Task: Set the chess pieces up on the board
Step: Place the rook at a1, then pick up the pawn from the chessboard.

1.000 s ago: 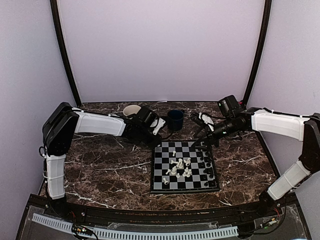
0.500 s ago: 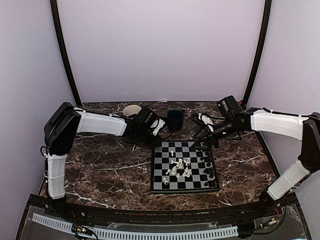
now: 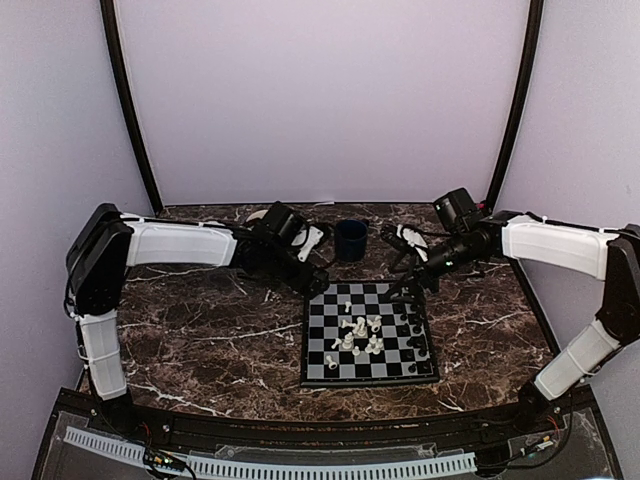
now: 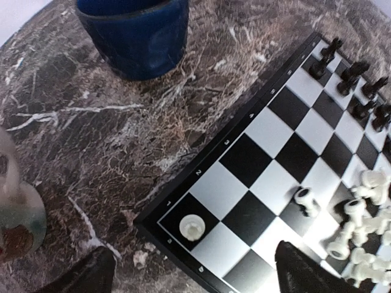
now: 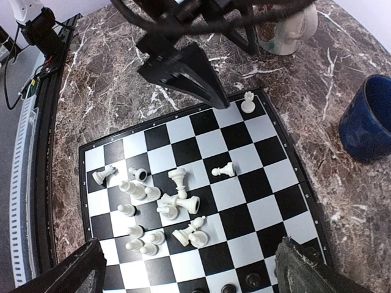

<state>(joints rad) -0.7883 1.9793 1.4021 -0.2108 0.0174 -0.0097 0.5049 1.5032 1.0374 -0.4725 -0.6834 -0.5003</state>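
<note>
Spread wide and empty, the left gripper [image 3: 317,284] hovers at the far-left corner of the board [image 3: 318,342], where a lone white piece [image 4: 193,227] stands. The right gripper [image 5: 189,271], likewise released, hangs over the far-right edge. Other white chess pieces [image 3: 358,335] lie jumbled mid-board, and black pieces [image 3: 413,325] line the right side.

- Small white numbers are printed on the dark border of the board [image 4: 214,157] in the left wrist view, one beside each row of squares.
- Two of them can be read, "2" and "3", next to each other near the corner at the bottom of that view.
- The mark beside the corner square looks like a "1" but is not sharp.
- Fainter marks on the adjoining edge of the border are too blurred to read.
- In the top and right wrist views no writing can be read.
</note>
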